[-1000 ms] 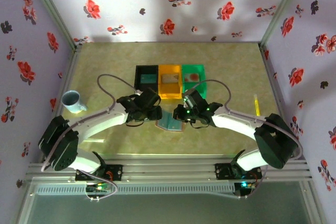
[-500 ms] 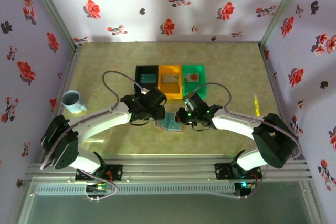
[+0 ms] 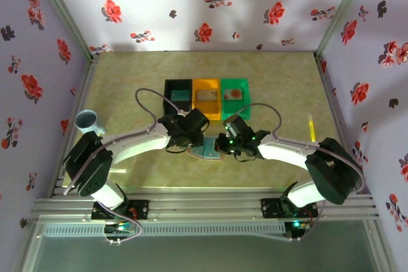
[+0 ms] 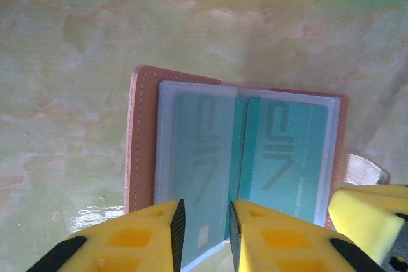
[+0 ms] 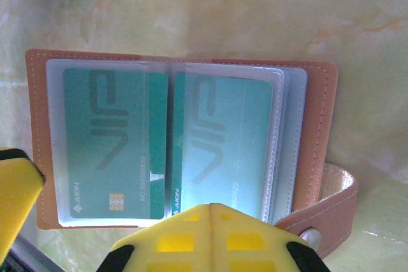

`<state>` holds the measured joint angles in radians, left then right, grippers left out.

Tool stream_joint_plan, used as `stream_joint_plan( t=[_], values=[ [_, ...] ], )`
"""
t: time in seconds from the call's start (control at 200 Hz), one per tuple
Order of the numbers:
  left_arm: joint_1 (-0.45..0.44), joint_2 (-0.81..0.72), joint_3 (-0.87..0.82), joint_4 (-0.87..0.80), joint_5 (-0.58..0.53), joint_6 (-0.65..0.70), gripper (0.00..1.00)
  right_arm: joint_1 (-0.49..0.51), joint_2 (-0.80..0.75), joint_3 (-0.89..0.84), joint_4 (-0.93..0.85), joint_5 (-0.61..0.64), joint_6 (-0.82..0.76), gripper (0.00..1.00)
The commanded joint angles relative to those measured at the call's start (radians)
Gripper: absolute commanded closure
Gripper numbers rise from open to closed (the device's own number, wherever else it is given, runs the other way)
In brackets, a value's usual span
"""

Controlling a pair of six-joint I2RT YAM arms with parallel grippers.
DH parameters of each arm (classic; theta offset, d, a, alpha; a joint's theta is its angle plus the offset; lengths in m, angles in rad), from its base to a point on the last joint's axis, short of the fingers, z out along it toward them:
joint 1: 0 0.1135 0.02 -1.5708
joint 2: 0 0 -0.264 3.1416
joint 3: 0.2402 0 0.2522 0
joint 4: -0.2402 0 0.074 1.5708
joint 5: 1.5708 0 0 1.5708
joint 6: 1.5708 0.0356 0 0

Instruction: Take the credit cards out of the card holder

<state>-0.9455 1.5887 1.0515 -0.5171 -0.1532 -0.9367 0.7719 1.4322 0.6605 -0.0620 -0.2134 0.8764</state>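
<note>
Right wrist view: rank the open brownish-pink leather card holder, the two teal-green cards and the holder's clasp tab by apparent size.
1. Brownish-pink leather card holder, lying open.
2. The two teal-green cards, left and right: they look alike, so no ranking between them.
3. Clasp tab, smallest.

Both arms reached inward from the bottom corners of the overhead view. The left arm [image 3: 131, 141] bowed up from lower left and the right arm [image 3: 287, 152] from lower right, their wrists nearly meeting at mid-frame. The left gripper [image 4: 204, 221] pointed down, its yellow fingers [image 4: 143, 240] a narrow gap apart. The right gripper [image 5: 212, 211] had its fingers pressed together.
</note>
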Motion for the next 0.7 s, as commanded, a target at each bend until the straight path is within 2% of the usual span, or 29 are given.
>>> stream_joint_plan(
  t=[0.0, 0.425, 0.695],
  values=[
    [-0.009, 0.013, -0.033, 0.031, 0.003, -0.024, 0.72, -0.001, -0.024, -0.016, 0.037, -0.002, 0.015, 0.91],
    [-0.007, 0.049, -0.16, 0.128, 0.002, -0.063, 0.77, 0.007, 0.009, 0.013, 0.082, -0.031, 0.035, 0.87],
    [-0.007, 0.053, -0.222, 0.181, 0.004, -0.082, 0.79, 0.019, 0.073, 0.065, 0.121, -0.06, 0.068, 0.81]
  ],
)
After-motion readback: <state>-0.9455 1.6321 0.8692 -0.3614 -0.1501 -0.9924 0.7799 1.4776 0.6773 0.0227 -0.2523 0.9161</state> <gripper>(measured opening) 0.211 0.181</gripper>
